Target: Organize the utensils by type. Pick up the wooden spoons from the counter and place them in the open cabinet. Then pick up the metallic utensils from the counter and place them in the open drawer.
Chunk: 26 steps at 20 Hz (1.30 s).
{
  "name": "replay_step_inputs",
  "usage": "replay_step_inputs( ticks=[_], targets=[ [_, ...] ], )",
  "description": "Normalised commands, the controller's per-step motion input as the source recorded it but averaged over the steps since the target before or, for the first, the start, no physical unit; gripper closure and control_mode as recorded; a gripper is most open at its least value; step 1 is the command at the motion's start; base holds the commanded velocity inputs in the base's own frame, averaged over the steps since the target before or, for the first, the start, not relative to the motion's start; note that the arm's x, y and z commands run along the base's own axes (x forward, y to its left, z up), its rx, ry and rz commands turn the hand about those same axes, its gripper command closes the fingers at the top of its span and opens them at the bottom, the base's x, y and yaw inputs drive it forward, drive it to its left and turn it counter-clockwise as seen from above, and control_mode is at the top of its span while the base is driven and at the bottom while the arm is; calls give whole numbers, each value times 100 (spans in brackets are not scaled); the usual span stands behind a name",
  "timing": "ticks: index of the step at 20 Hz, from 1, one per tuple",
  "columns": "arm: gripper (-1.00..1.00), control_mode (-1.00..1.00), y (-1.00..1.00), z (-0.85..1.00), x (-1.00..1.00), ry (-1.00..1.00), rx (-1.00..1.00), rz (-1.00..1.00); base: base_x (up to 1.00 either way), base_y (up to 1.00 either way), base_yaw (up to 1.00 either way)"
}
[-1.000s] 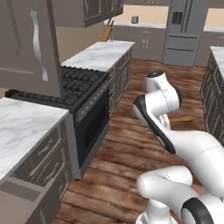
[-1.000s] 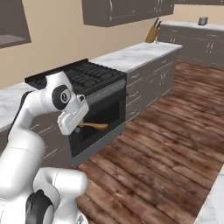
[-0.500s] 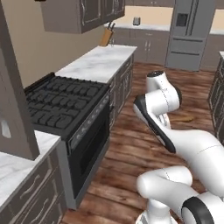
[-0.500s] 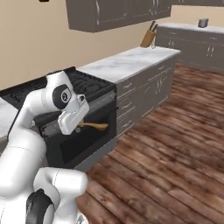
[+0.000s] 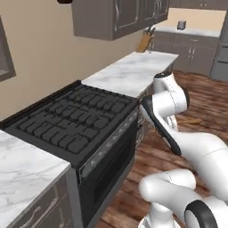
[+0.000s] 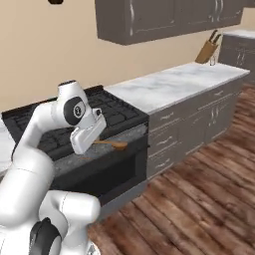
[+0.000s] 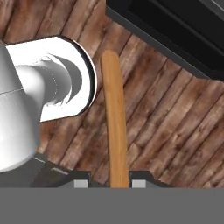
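Carrying the tan wooden spoon [image 7: 115, 118] past the black stove [image 6: 107, 142].
My fingers [image 7: 80, 183] pinch the handle partway along; its far end overhangs and could clip the stove front, twisting loose.

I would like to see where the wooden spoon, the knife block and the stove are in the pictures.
wooden spoon [image 7: 115, 122], hand view, middle of its handle, held between the finger tips.
knife block [image 6: 206, 50], right base view, its tan wooden body on the counter.
stove [image 5: 73, 121], left base view, the black burner grates.
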Motion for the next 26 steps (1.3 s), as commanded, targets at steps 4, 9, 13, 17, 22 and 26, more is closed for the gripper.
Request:
replay_step_inputs(
  ticks=[4, 9, 13, 17, 22, 26],
  targets=[
    [100, 100, 0, 0, 0, 0, 0, 0, 57, 0, 91],
    [100, 100, 0, 0, 0, 0, 0, 0, 39, 2, 97],
    [100, 100, 0, 0, 0, 0, 0, 0, 51, 5, 85],
    [100, 100, 0, 0, 0, 0, 0, 0, 74, 0, 32],
    [100, 100, 0, 0, 0, 0, 0, 0, 26, 19, 3],
    [100, 100, 0, 0, 0, 0, 0, 0, 6, 34, 0]
  ],
)
